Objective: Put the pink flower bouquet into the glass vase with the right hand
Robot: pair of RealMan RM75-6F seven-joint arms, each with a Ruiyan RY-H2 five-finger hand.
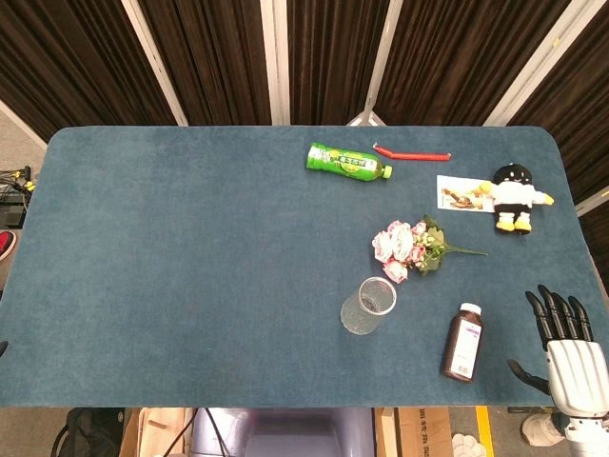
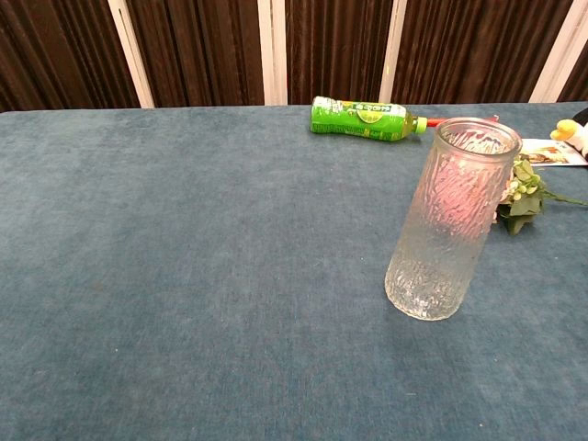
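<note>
A: Where was the pink flower bouquet [image 1: 407, 248] found at that moment?

B: It was lying flat on the table [image 1: 190, 248], just beyond the glass vase [image 1: 368, 306], on the far right side of it. The blossoms were turned to the left and the stem pointed to the right, so the long axis ran almost across the table. In the chest view it was mostly hidden behind the vase, and only leaves and a little pink were seen.

A: And the right robot hand [image 1: 569, 352]?

B: It was seen at the near right corner of the table. Its fingers were stretched out and apart, and nothing was held in it. The bouquet lay ahead of it and to its left, well apart, with the stem end on the side closer to it. The brown bottle [image 1: 462, 342] lay between, nearer to the robot hand. Only a fingertip of the left robot hand was shown, at the left edge of the head view, so the right was judged the nearer one.

A: How many things were counted?

B: 1 bouquet, 1 vase, 1 green bottle [image 1: 347, 161], 1 brown bottle, 1 plush toy [image 1: 514, 196], 1 card [image 1: 461, 194] and 1 red cable [image 1: 411, 153].
</note>
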